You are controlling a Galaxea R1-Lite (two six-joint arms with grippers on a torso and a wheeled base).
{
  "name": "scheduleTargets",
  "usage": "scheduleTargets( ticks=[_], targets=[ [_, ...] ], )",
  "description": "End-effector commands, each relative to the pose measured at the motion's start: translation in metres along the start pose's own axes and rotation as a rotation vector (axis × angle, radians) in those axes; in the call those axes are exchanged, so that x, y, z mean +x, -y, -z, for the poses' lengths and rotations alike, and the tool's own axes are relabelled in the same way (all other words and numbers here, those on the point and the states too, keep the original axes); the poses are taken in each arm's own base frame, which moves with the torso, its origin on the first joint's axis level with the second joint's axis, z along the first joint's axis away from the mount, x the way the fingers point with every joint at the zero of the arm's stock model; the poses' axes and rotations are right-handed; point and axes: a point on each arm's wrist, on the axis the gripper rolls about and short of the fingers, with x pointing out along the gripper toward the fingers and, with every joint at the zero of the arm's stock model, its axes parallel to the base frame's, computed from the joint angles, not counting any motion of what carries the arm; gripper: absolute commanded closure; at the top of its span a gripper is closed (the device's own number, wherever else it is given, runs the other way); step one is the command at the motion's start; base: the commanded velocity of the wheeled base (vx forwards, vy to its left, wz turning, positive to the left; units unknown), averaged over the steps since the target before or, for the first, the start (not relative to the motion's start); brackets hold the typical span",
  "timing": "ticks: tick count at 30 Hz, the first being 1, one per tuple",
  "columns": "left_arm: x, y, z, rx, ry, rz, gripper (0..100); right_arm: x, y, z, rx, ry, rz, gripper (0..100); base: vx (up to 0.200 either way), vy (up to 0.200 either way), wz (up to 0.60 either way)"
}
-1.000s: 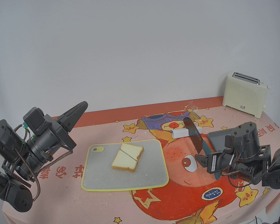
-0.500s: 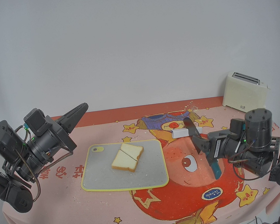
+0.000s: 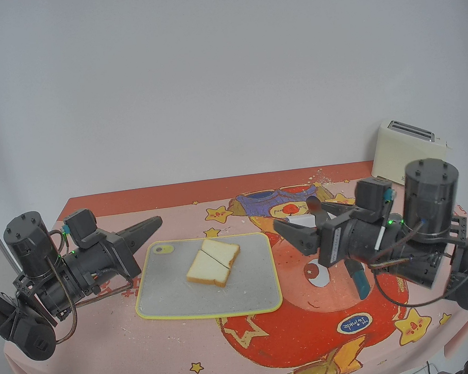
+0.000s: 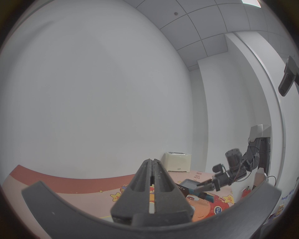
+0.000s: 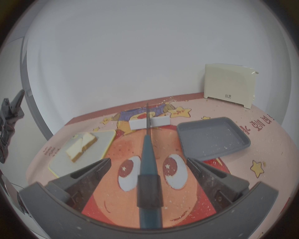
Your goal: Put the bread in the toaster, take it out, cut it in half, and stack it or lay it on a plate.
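Since the slice of bread (image 3: 213, 261) already lies in two halves, seam running diagonally between them, the cutting step looks finished and only the plating remains. The halves rest just beside each other on the grey cutting board (image 3: 162, 292), which sits toward nine o'clock of the table's middle, taking the robot's side as six.

At three o'clock from the board lies the knife (image 5: 147, 149). Its blade tip is propped on a small white knife rest (image 5: 160, 122), probably to keep the edge off the tablecloth (image 3: 150, 352), and its teal handle points back toward six. The right gripper (image 5: 148, 163) hovers over that handle with its claw spread wide. The handle lies well below the claw, and neither finger appears to touch it, so I judge the knife to be parked, not held.

The grey tray (image 5: 215, 140), which seems to serve as the plate, lies at about three o'clock from the knife, within easy reach for the halves. The cream toaster (image 3: 408, 155) stands apart in the two o'clock corner, its job apparently done.

The left gripper (image 3: 154, 223) hangs at nine o'clock of the board, claw pressed together on nothing and pointing toward the bread. It would have to spread before taking a half.
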Motion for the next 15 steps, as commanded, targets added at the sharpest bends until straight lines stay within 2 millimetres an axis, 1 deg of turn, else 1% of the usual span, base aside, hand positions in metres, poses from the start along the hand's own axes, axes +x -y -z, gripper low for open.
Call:
scheduleTargets(
  ticks=[1, 2, 3, 4, 6, 8, 9, 10, 13, 14, 15],
  targets=[
    [0.003, 0.012, 0.015, -0.139, -0.100, 0.023, 100, 0.048, -0.017, -0.004, -0.020, -0.123, -0.042, 0, 0.000, 0.000, 0.00],
    [0.004, 0.017, 0.017, -0.166, -0.114, 0.036, 100, 0.056, -0.020, -0.006, -0.023, -0.156, -0.041, 0, 0.000, 0.000, 0.00],
    [0.004, 0.017, 0.017, -0.166, -0.114, 0.036, 100, 0.057, -0.019, -0.006, -0.023, -0.160, -0.039, 0, 0.000, 0.000, 0.00],
    [0.004, 0.019, 0.021, -0.197, -0.129, 0.026, 100, 0.073, -0.021, -0.007, -0.026, -0.202, -0.025, 0, 0.000, 0.000, 0.00],
    [0.005, 0.020, 0.023, -0.207, -0.137, 0.004, 100, 0.090, -0.022, -0.005, -0.019, -0.233, -0.010, 0, 0.000, 0.000, 0.00],
    [0.007, 0.020, 0.026, -0.214, -0.153, -0.023, 100, 0.107, -0.022, 0.000, -0.006, -0.253, 0.003, 0, 0.000, 0.000, 0.00],
    [0.007, 0.020, 0.026, -0.214, -0.153, -0.023, 100, 0.107, -0.022, 0.000, -0.006, -0.253, 0.003, 0, 0.000, 0.000, 0.00],
    [0.008, 0.023, 0.029, -0.222, -0.173, -0.022, 100, 0.123, -0.016, 0.004, 0.003, -0.259, 0.024, 0, 0.000, 0.000, 0.00],
    [0.007, 0.023, 0.032, -0.246, -0.186, -0.030, 100, 0.141, -0.014, 0.011, 0.004, -0.265, 0.037, 0, 0.000, 0.000, 0.00],
    [0.007, 0.022, 0.032, -0.258, -0.194, -0.035, 100, 0.147, -0.013, 0.013, 0.002, -0.272, 0.047, 100, 0.000, 0.000, 0.00],
    [0.007, 0.023, 0.032, -0.260, -0.196, -0.036, 100, 0.149, -0.013, 0.014, 0.002, -0.277, 0.051, 100, 0.000, 0.000, 0.00]
  ],
)
